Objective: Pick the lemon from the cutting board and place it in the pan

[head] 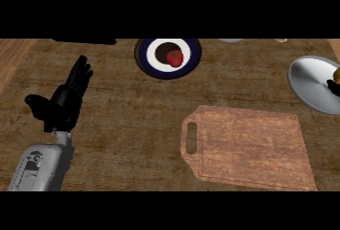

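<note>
The pan (309, 83) sits behind the cutting board's (256, 150) right end, the plate (151, 60) behind its left end.

Dim, warm, even light. It seems to fall from above, since shadows stay thin & tight to objs. The counter (119, 112) reads mid-brown, w/ a paler strip at far left. Brightest area is the steel pan (309, 85) at the right edge, w/ a soft grey sheen. The plate (151, 54) has a white ring, next brightest, & looks stretched vertically. The cutting board (256, 148) has a thin dark shadow line along its left & lower sides. The left hand (66, 101) is near-black.
</note>
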